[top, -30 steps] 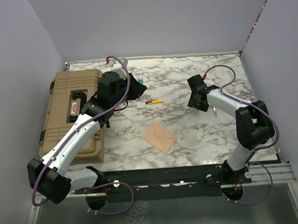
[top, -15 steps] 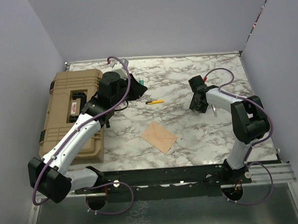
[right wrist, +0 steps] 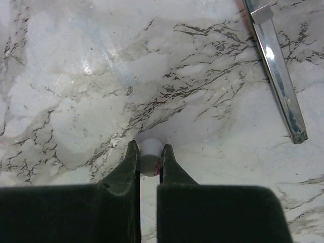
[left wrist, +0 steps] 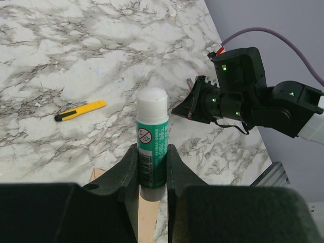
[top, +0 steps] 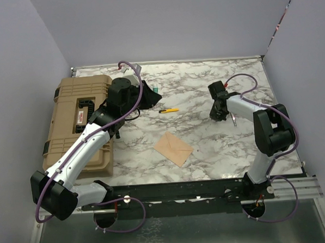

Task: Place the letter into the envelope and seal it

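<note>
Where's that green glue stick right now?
The glue stick stands clamped in the left pincer, over the marble table's left rear, beside the tan case.

The bench (top: 218, 151) is marble-patterned and smooth, with a soft sheen. The envelope (top: 173, 148) is matt kraft paper. The case (top: 70, 121) looks like matt tan moulded plastic. The glue stick (left wrist: 152, 126) has a glossy green printed label and a smooth white top. The left gripper (left wrist: 152, 154) and right gripper (right wrist: 150, 151) are matt black plastic. The white piece (right wrist: 150, 161) looks smooth. The metal strip (right wrist: 276, 71) is polished and mirror-bright. The cutter (left wrist: 81, 110) is yellow plastic.
</note>
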Controlling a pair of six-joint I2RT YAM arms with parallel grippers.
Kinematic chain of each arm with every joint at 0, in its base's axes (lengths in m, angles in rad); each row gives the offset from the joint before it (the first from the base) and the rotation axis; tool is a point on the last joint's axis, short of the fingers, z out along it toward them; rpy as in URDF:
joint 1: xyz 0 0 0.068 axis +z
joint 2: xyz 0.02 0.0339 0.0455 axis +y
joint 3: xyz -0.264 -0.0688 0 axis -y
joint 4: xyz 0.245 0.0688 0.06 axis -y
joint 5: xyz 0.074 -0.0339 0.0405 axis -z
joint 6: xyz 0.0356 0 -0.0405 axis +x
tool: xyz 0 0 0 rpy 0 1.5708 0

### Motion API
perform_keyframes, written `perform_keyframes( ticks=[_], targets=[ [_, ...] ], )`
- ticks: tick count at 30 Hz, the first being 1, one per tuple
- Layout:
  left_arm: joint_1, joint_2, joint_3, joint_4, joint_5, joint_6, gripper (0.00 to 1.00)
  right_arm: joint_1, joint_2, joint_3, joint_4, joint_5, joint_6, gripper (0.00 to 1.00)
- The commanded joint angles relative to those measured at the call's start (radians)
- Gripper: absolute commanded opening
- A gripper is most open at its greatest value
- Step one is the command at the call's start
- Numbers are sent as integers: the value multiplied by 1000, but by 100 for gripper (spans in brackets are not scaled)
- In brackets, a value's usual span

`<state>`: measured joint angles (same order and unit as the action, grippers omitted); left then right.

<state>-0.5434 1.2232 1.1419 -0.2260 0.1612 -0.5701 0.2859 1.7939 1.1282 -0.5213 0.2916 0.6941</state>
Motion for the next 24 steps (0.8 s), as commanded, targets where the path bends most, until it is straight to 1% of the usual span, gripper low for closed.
perform_keyframes(
  ticks=[1,3,6,10,13,16,19,22,24],
  targets=[
    [0,-4,1,35,71,49,0,-5,-84,25,-32,-69,-33,0],
    [0,-9,1,52,125,91,0,-6,-147,28,-49,-119,-62,0],
    [0,-23,2,76,202,191,0,-5,-250,39,-78,-236,-110,0],
    [-1,-35,3,86,287,320,0,-5,-387,68,-97,-478,-168,0],
    [-5,-42,-22,107,349,417,0,-5,-478,63,-34,-705,-181,0],
    [-7,-54,-43,126,396,484,0,-5,-539,64,32,-899,-136,0],
    [-18,-58,-60,155,453,516,0,-4,-574,69,100,-1082,-75,0],
    [-58,-65,-87,170,468,564,0,-2,-612,42,231,-1191,31,0],
    [-85,-75,-100,174,467,619,0,0,-630,30,291,-1221,86,0]
  ],
)
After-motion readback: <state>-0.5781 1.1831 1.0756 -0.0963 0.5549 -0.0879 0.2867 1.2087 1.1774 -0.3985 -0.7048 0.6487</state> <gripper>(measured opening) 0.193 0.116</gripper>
